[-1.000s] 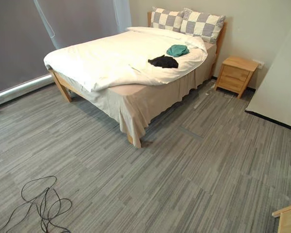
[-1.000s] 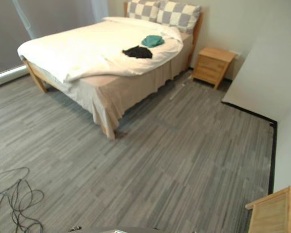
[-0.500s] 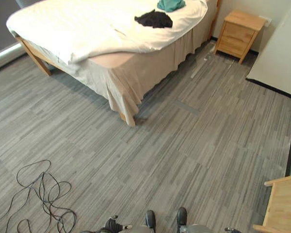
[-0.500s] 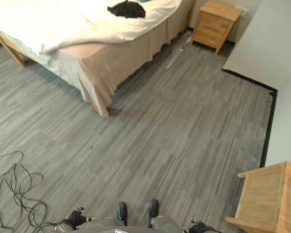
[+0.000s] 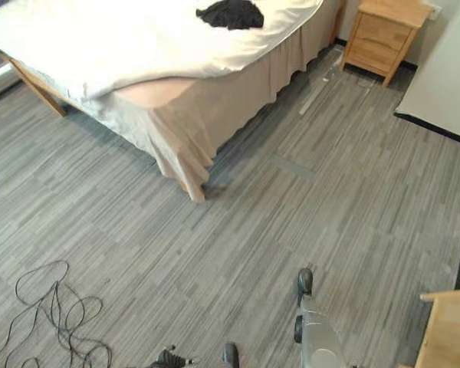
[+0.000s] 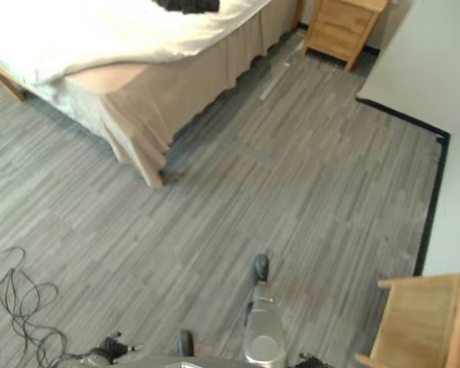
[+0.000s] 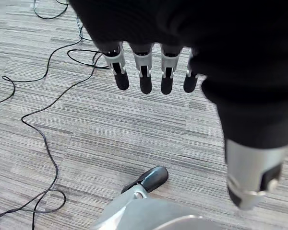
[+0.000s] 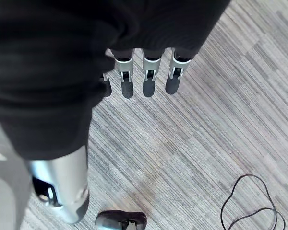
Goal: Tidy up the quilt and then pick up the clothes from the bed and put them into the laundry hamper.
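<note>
Grey plank floor (image 5: 307, 222) spreads below a bed (image 5: 215, 107) at upper left of the left eye view; black clothes (image 5: 230, 13) lie on its white quilt (image 5: 92, 46), a wooden nightstand (image 5: 383, 34) at upper right. Left wrist view: left hand (image 7: 144, 72), fingers straight, empty. Right wrist view: right hand (image 8: 146, 76) likewise.

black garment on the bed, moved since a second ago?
No. The black garment lies at the same spot on the white quilt, same offset from the nightstand. The whole view shifted: the camera moved.
</note>
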You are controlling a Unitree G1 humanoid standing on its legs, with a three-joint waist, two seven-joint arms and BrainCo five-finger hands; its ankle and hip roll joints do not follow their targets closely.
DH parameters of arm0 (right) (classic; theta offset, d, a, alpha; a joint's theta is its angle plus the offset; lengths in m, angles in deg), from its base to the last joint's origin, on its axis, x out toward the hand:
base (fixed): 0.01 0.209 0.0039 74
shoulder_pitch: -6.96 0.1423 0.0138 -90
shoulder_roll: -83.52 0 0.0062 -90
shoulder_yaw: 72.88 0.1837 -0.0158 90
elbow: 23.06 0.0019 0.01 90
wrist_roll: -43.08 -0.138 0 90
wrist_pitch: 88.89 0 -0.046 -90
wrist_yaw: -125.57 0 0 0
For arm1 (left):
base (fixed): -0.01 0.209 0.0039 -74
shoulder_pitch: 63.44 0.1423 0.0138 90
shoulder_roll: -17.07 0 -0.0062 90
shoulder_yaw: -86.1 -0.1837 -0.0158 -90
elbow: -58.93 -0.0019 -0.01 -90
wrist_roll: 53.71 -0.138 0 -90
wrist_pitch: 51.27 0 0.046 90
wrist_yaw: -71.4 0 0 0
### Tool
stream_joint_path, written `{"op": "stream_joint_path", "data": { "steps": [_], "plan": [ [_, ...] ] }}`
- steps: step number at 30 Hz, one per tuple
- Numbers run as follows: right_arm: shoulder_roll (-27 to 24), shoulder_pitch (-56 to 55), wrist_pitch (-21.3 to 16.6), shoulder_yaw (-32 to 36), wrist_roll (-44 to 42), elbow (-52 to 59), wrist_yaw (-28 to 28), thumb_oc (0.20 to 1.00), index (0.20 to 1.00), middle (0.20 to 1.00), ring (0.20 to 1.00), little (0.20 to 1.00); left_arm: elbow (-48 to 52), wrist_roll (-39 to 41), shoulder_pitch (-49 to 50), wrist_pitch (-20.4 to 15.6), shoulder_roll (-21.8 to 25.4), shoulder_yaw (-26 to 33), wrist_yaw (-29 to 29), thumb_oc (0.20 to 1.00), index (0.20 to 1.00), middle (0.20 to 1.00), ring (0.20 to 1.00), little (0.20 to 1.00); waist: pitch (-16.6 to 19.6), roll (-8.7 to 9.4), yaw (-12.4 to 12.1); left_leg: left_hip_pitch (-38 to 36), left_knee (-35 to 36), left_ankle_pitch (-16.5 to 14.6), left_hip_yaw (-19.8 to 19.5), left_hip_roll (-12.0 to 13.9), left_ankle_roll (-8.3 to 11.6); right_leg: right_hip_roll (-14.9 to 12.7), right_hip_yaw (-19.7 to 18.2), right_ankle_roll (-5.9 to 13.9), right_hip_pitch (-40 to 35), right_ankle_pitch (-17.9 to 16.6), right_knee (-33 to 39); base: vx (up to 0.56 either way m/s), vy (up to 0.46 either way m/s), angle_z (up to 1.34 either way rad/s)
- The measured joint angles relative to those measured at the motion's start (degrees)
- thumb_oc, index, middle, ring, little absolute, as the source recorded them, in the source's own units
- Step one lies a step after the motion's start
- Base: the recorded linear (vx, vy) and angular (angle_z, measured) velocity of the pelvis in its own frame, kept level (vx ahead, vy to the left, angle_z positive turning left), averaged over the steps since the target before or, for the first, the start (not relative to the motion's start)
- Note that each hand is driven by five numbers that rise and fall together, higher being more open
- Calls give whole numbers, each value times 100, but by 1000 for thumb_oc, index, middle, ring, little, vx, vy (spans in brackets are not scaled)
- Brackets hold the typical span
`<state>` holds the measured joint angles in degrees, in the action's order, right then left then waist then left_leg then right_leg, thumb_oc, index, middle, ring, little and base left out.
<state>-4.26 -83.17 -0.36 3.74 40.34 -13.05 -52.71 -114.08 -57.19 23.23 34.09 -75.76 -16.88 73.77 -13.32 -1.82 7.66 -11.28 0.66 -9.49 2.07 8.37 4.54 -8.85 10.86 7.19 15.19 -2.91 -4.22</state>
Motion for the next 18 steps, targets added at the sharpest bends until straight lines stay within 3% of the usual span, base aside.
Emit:
{"op": "stream_joint_path", "data": {
  "steps": [2, 3, 4, 5, 6, 7, 9, 10, 11, 12, 13, 14, 15, 16, 17, 18],
  "plan": [
    [-67, -16, 2, 3, 15, 24, -12, 1000, 1000, 1000, 1000, 1000, 34, 2, 4, 9, -42, 3, 0, 1000, 1000, 1000, 1000, 1000, 87, -94, -9, 370, -1104, 82, 20, 212, 235, 270, 54, -130, -344, -209, 110, 245, -213, 43],
    [-166, 43, -14, -113, 21, 4, -22, 1000, 1000, 1000, 1000, 1000, 52, 18, 37, -49, -96, 39, 27, 1000, 1000, 1000, 1000, 1000, 189, 32, -171, 646, -1968, 169, 40, 287, 309, 305, 140, -584, -484, -557, 170, 445, -439, -11],
    [-328, 81, -25, -76, 30, 97, -44, 1000, 1000, 1000, 1000, 1000, 215, 31, 56, -14, -176, -2, 68, 1000, 1000, 1000, 1000, 1000, 211, -65, -236, 1229, -2974, 423, -325, 449, 305, 509, 165, -784, -525, -302, 142, 773, -600, -17],
    [-449, 95, -76, -93, 38, 86, -43, 1000, 1000, 1000, 1000, 1000, 198, 37, -116, -40, -187, -33, 90, 1000, 1000, 1000, 1000, 1000, 243, -107, -281, 1874, -4017, 914, -472, 501, 282, 613, 248, -870, -650, -295, 256, 663, -357, -11],
    [-521, 344, 37, -175, 33, 126, -83, 1000, 1000, 1000, 1000, 1000, 499, 79, -260, -30, -173, -2, 108, 1000, 1000, 1000, 1000, 1000, 167, 12, -496, 2547, -5113, 1846, -669, 438, 285, 662, 149, -1125, -855, -91, 316, 533, -210, -11],
    [-496, 438, 44, -273, 32, 101, -145, 1000, 1000, 1000, 1000, 1000, 529, 121, -349, -67, -87, 30, 119, 1000, 1000, 1000, 1000, 1000, 68, 185, -554, 2695, -5427, 1520, -392, 481, 176, 607, 98, -1179, -1088, -131, 443, 363, -64, -21],
    [-431, 595, 22, -471, 33, 121, -231, 1000, 1000, 1000, 1000, 1000, 588, 118, -460, -109, 189, 42, 139, 1000, 1000, 1000, 1000, 1000, -1, 572, -624, 2819, -5079, 1043, 102, 378, 149, 468, 122, -1132, -1509, -192, 610, 577, 54, -6],
    [-408, 702, -34, -512, 23, 288, -263, 1000, 1000, 1000, 1000, 1000, 668, 119, -422, -104, 279, 48, 163, 1000, 1000, 1000, 1000, 1000, 69, 745, -652, 3149, -4504, 959, 460, 265, 128, 459, 104, -1159, -1831, 74, 811, 634, 113, 9],
    [-402, 766, -63, -510, 10, 339, -271, 1000, 1000, 1000, 1000, 1000, 690, 119, -433, -108, 253, 36, 164, 1000, 1000, 1000, 1000, 1000, 53, 776, -683, 3152, -3644, 865, 755, 193, 92, 502, 104, -1031, -2009, 213, 913, 854, 179, 25],
    [-421, 806, -62, -523, 4, 343, -273, 1000, 1000, 1000, 1000, 1000, 768, 118, -428, -110, 189, -10, 155, 1000, 1000, 1000, 1000, 1000, 55, 663, -723, 3084, -1779, 942, 1188, 72, 26, 617, 185, -1001, -2238, 360, 899, 569, 107, 4],
    [-432, 850, -76, -509, 3, 338, -272, 1000, 1000, 1000, 1000, 1000, 838, 149, -418, -119, 123, 6, 148, 1000, 1000, 1000, 1000, 1000, 26, 585, -841, 3081, -1128, 1105, 1393, -10, -71, 708, 160, -961, -2395, 421, 902, 581, 115, -16],
    [-411, 870, -110, -568, 4, 272, -269, 1000, 1000, 1000, 1000, 1000, 851, 176, -368, -114, 83, 84, 139, 1000, 1000, 1000, 1000, 1000, 36, 608, -937, 3054, -587, 1192, 1993, -68, -26, 714, 289, -716, -2602, 643, 910, 353, 73, -11],
    [-404, 836, -137, -634, 4, 254, -266, 1000, 1000, 1000, 1000, 1000, 772, 213, -359, -68, 45, 120, 128, 1000, 1000, 1000, 1000, 1000, 80, 601, -923, 2980, -211, 1211, 2613, -206, -48, 726, 461, -626, -2887, 842, 927, 364, 83, 16],
    [-405, 700, -144, -626, 7, 243, -262, 1000, 1000, 1000, 1000, 1000, 769, 224, -305, -29, 35, 120, 124, 1000, 1000, 1000, 1000, 1000, 160, 569, -903, 2925, -231, 1312, 2823, -332, -292, 744, 531, -633, -3119, 999, 894, 667, 133, 0],
    [-437, 528, -157, -680, 20, 250, -230, 1000, 1000, 1000, 1000, 1000, 743, 251, -27, -27, 22, 268, 114, 1000, 1000, 1000, 1000, 1000, 385, 511, -968, 2744, -710, 935, 3137, -295, -793, 933, 424, -478, -3471, 1190, 763, 627, 101, -14],
    [-432, 401, -191, -760, 32, 253, -234, 1000, 1000, 1000, 1000, 1000, 594, 251, 48, 14, 26, 293, 89, 1000, 1000, 1000, 1000, 1000, 504, 398, -920, 2602, -604, 1236, 2941, -332, -1377, 1005, 515, -258, -3463, 1332, 301, 475, 87, -13]
  ]
}}
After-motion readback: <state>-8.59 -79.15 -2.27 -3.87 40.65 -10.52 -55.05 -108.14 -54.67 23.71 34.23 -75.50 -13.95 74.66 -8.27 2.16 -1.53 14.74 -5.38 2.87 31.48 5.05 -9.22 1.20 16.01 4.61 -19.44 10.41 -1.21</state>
